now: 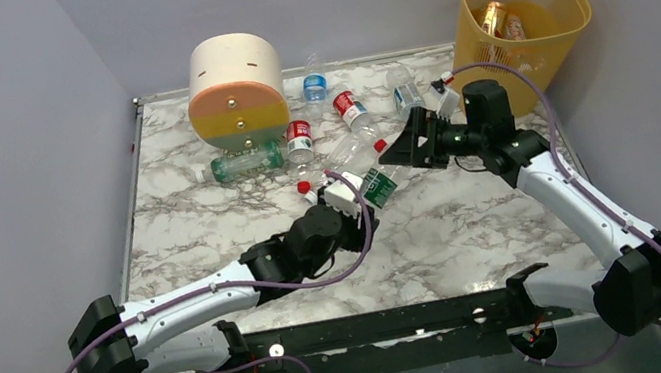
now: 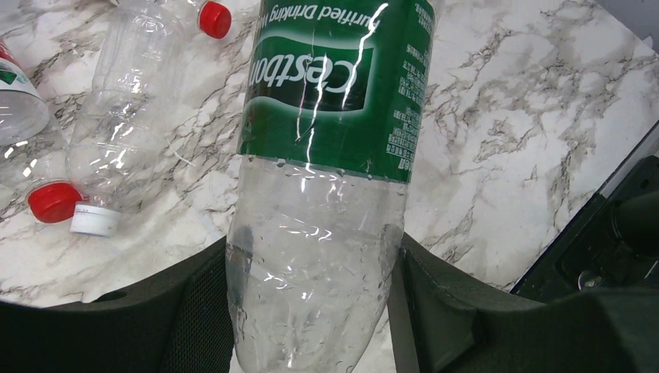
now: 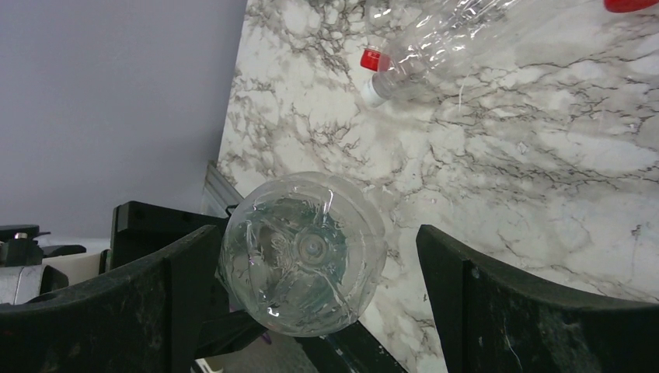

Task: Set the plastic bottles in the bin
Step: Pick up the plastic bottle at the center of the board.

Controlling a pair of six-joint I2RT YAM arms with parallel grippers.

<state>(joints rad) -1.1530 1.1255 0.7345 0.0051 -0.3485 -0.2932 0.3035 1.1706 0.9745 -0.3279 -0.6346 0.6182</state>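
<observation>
Two black fingers (image 2: 194, 311) of the left gripper (image 2: 311, 311) are clamped on the clear part of a green-labelled bottle (image 2: 326, 194), one pad pressed to each side of it, the label end reaching away from the wrist. The right gripper (image 3: 319, 233) faces that bottle's round clear base (image 3: 303, 252) with its fingers (image 3: 497, 295) spread wide; the base sits between them, close against one finger, with a plain gap to the other, and whether it touches cannot be told. From above, the two grippers meet near the middle of the marble table (image 1: 475, 223), the bottle held at a slant between them. Just beyond it a clear bottle (image 1: 351, 151) with a white cap (image 1: 380, 146) lies on its side. Farther back more plastic bottles are scattered: two with red labels (image 1: 299, 136), one with a blue label (image 1: 315, 86) and a green one (image 1: 247, 163) lying in front of a round cream, orange and yellow drawer unit (image 1: 235, 91). The yellow bin (image 1: 570, 4) stands at the far right corner, off the table's edge, with an orange bottle (image 1: 493, 17) inside it.
</observation>
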